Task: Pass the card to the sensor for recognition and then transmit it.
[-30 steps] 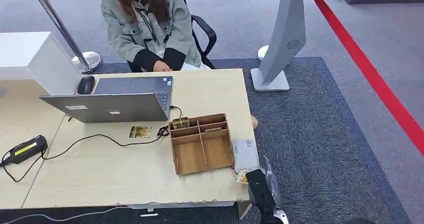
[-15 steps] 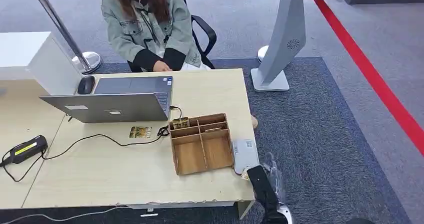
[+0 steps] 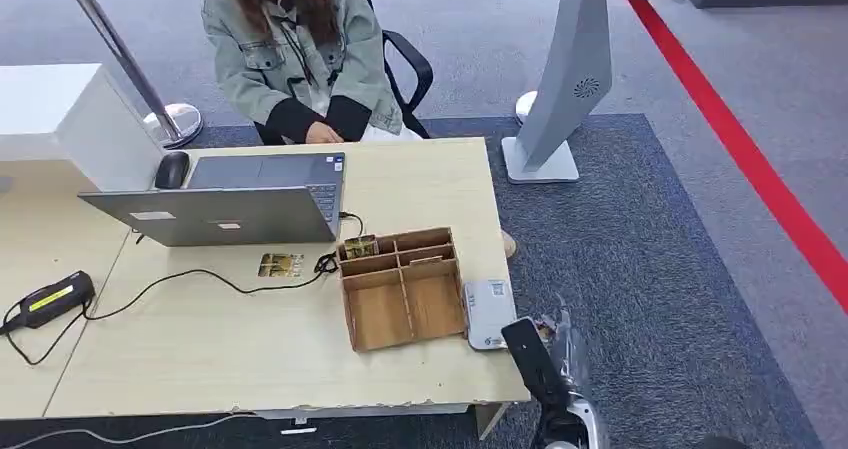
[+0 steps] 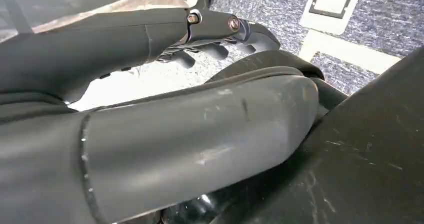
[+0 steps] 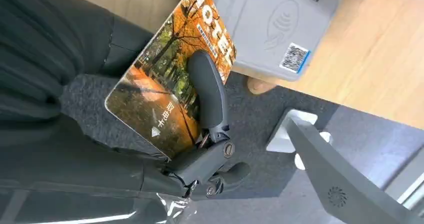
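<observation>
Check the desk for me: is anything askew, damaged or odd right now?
One loose card lies on the desk outside the wooden organizer. The desk's front edge looks chipped. Otherwise the right hand holds its card beside the reader.

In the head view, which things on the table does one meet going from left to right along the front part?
Black power adapter → small card lying flat → wooden organizer box → grey card sensor → right hand, which holds the card at the table's corner.
</observation>
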Controlling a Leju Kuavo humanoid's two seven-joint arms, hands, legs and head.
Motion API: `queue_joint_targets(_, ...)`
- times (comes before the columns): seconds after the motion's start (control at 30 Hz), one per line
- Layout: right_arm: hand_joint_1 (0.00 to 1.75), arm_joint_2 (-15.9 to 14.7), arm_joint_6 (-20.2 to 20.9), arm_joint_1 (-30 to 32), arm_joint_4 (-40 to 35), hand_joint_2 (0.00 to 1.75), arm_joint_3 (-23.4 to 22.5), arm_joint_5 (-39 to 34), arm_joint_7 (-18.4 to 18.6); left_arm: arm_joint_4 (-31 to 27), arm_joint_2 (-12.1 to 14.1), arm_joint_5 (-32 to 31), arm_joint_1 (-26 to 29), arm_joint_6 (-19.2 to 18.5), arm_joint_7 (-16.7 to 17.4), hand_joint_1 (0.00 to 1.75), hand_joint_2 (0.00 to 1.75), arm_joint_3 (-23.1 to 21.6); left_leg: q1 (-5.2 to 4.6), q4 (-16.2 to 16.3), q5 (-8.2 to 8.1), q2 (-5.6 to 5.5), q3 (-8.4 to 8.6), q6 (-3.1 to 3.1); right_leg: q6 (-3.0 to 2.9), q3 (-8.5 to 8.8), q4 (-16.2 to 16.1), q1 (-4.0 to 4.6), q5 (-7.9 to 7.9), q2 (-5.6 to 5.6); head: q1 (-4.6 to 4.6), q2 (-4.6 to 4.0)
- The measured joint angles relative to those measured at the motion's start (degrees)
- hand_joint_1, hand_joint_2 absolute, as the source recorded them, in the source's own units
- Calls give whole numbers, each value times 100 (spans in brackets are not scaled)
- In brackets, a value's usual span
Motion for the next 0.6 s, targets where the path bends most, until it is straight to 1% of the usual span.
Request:
queue_joint_targets(0.1,157,-46,39,-3,-291,175,-42,120,147,0,4,-13,0,-2,0,0,0,0,0,0,0,1,0,0,0,2,1,1,0,0,0,0)
queue_joint_targets(0.23,157,-98,328,-158,-945,175,-114,569,586,2,15,-79,1,-7,0,0,0,-7,-1,0,2,1,0,-1,-1,3,3,1,3,0,0,0)
queue_joint_targets(0.3,159,-111,501,-423,-1327,175,-127,870,846,0,20,-151,-5,2,0,0,0,-18,0,0,5,4,2,-1,-1,3,3,1,4,1,-2,0)
queue_joint_targets(0.4,157,-118,675,-776,-1672,175,-125,1159,1129,0,17,-214,-3,44,0,0,0,-22,0,0,9,0,1,-1,0,3,4,1,4,0,0,0)
queue_joint_targets(0.6,155,-111,933,-1507,-1943,175,-70,1548,1528,0,7,-350,-5,144,0,0,0,-33,-1,0,9,0,1,-1,1,4,5,1,6,0,0,0)
